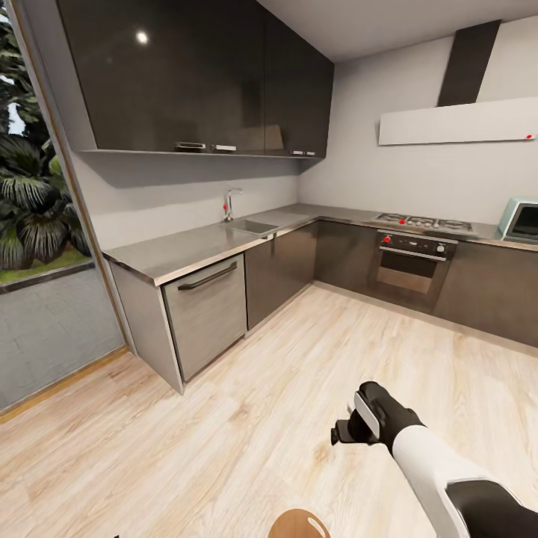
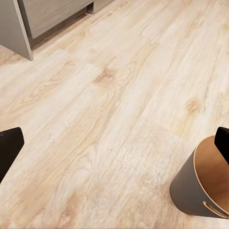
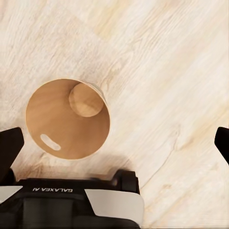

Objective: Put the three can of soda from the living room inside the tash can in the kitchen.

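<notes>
I am in the kitchen. The tash can point(image 3: 67, 119), dark grey outside and tan inside, stands upright on the light wood floor just in front of my base; its rim point(image 1: 299, 521) shows at the bottom edge of the head view. Its tan bottom lies bare. My right gripper point(image 3: 114, 143) hovers open above and beside it, nothing between the fingers point(image 3: 9, 148); the arm point(image 1: 418, 448) reaches in from the lower right. My left gripper point(image 2: 114, 143) is open over the floor, with the tash can point(image 2: 202, 188) beside one finger. The cans of soda are out of view.
An L-shaped grey counter point(image 1: 187, 250) with dark cabinets runs along the back, with a dishwasher point(image 1: 205, 310), sink point(image 1: 250, 224), oven point(image 1: 411, 265) and hob point(image 1: 422, 221). A glass wall point(image 1: 37, 224) is at the left. Wood floor point(image 1: 299, 359) lies between.
</notes>
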Motion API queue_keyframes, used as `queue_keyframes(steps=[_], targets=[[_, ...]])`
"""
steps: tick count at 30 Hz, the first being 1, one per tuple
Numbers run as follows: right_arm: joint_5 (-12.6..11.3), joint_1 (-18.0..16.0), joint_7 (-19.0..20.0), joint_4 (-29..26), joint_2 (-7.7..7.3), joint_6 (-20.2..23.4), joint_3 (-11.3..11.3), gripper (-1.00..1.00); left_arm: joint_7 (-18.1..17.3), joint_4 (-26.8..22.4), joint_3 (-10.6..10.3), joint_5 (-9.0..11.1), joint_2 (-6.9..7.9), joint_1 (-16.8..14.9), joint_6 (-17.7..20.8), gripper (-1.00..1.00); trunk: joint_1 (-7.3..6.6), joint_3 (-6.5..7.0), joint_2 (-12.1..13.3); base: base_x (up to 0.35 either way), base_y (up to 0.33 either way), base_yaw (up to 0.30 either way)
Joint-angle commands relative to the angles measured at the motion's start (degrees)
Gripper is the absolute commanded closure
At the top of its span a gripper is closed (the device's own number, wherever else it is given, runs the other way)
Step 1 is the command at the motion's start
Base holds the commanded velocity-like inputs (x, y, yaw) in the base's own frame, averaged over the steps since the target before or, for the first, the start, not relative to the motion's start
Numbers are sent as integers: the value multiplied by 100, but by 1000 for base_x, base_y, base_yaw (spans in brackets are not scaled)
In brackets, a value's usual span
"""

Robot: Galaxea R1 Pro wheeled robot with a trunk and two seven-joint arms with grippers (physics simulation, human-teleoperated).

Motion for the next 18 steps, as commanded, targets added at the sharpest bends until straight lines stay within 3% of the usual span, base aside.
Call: queue_keyframes(steps=[1,7,9,18], targets=[[-8,-45,-57,35,57,98,-5,-100,2,-3,4,15,0,0,2,-100,0,0,0,0,0,0],[-73,-80,-149,63,128,244,-151,-100,4,-11,5,26,-4,0,9,-100,0,0,0,0,0,0],[-158,-85,-141,63,140,366,-565,-100,10,-14,7,19,-8,0,12,-100,0,0,0,0,0,0],[-186,-88,76,-3,150,345,-711,-100,12,-14,10,13,-9,0,14,-100,0,0,0,0,0,0]])
